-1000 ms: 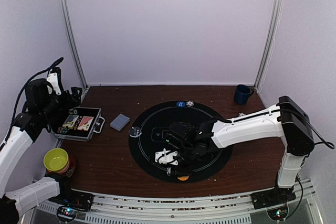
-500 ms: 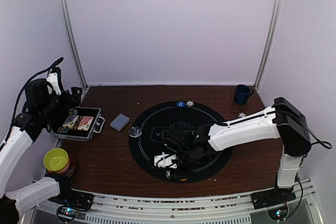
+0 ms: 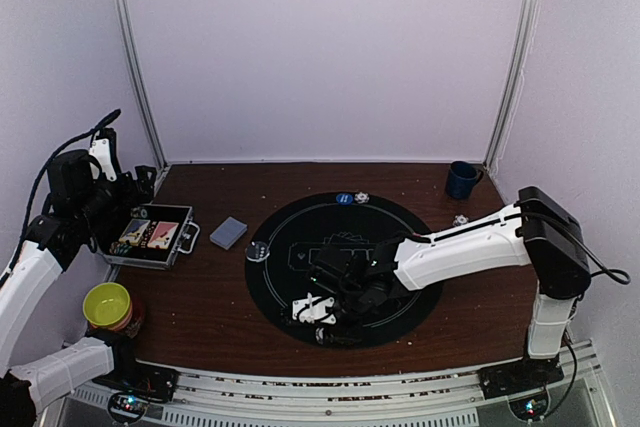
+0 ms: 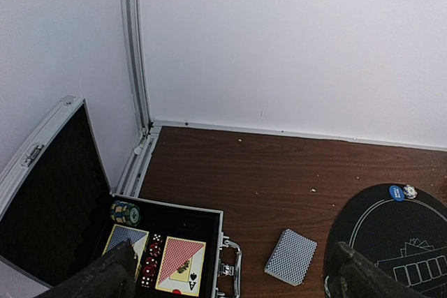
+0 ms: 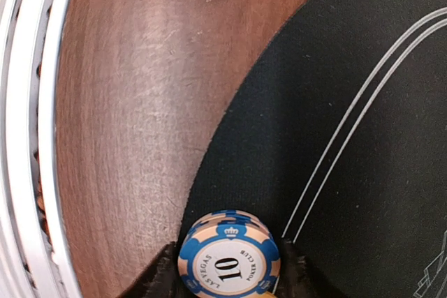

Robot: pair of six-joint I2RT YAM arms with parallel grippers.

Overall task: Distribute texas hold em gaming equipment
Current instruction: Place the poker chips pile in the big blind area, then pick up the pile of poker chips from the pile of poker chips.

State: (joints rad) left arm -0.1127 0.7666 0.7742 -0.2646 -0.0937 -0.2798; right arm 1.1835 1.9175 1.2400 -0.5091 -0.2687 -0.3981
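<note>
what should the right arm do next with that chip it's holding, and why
Probably lower the right gripper a touch and open it, leaving the poker chip on the black mat. The blue-and-white chip, marked 10, sits clamped between the fingers right at the mat's near edge, so it already looks lined up for a drop there.

Poker chip (image 5: 229, 259): we see it between the fingers of the right pincer (image 5: 228, 277), at the near rim of the round mat (image 3: 400, 237)
Deck of cards (image 3: 228, 232): we find it beyond the pincer and to its left, off the mat
Open case (image 3: 153, 235): left of the deck, further from the pincer
Two buttons (image 3: 352, 197): far beyond the pincer, on the mat's far rim
Cup (image 3: 462, 179): far corner, well right of the pincer
Bowl (image 3: 107, 304): well left of the pincer
</note>
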